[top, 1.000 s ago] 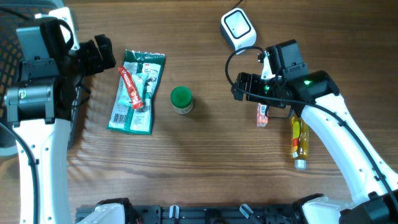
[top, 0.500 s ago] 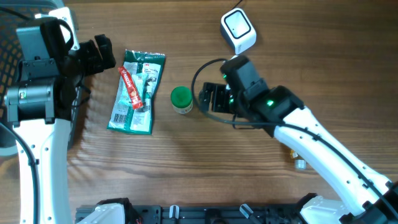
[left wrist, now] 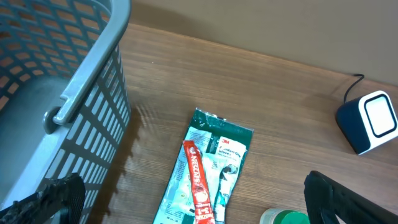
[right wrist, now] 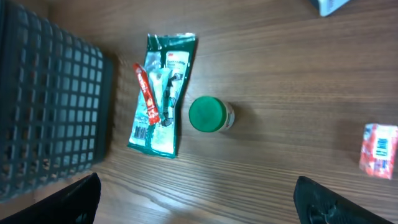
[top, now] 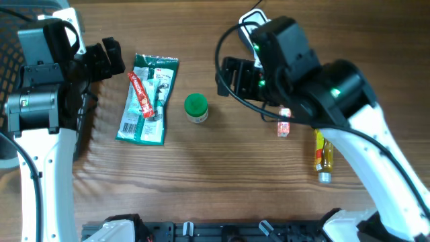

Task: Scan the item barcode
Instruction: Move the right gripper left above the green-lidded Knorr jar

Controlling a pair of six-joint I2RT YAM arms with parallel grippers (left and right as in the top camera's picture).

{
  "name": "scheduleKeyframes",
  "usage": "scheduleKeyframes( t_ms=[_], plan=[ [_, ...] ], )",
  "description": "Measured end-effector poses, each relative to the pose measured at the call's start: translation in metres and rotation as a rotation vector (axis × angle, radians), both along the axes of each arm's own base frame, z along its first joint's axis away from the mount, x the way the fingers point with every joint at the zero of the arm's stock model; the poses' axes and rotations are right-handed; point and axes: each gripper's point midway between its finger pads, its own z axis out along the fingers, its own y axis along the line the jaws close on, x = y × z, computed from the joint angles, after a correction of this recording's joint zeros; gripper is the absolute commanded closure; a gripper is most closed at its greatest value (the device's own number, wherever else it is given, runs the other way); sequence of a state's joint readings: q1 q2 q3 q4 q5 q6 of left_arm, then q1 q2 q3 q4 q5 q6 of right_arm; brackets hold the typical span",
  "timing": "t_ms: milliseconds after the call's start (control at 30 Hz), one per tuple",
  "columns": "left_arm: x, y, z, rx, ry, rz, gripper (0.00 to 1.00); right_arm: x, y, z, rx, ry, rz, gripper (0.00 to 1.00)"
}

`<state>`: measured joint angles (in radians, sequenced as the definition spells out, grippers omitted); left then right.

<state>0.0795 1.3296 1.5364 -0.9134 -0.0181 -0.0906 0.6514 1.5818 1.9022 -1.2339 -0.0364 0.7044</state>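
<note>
Green-lidded jar (top: 196, 107) stands near the right gripper (top: 226, 77), which hangs high, facing down, jaws wide.

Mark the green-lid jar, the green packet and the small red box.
green-lid jar (top: 195, 104), overhead view, centre of the lid.
green packet (top: 140, 128), overhead view, its lower half.
small red box (right wrist: 379, 150), right wrist view, middle of its top face.

a brown wood-grain table (top: 201, 175) under soft, even light.
</note>
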Motion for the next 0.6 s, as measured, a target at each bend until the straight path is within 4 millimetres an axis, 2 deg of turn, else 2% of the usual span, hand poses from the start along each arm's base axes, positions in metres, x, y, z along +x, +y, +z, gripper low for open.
scheduleKeyframes(
  t_ms=[100,133,200,300,433,600],
  plan=[
    [0.000,0.000,0.000,0.000,0.000,0.000,0.00,0.011,0.014,-0.030,-0.048,0.057,0.027,0.00],
    [0.000,0.000,0.000,0.000,0.000,0.000,0.00,0.016,0.025,-0.047,-0.072,0.085,0.039,0.01],
    [0.000,0.000,0.000,0.000,0.001,0.000,0.00,0.025,0.040,-0.066,-0.108,0.081,0.053,0.00],
    [0.000,0.000,0.000,0.000,0.000,0.000,0.00,0.028,0.061,-0.102,-0.211,0.083,0.078,0.00],
    [0.000,0.000,0.000,0.000,0.000,0.000,0.00,0.029,0.066,-0.119,-0.316,0.049,0.074,0.00],
    [0.000,0.000,0.000,0.000,0.000,0.000,0.00,0.040,0.070,-0.114,-0.363,-0.047,0.048,0.00]
  ],
)
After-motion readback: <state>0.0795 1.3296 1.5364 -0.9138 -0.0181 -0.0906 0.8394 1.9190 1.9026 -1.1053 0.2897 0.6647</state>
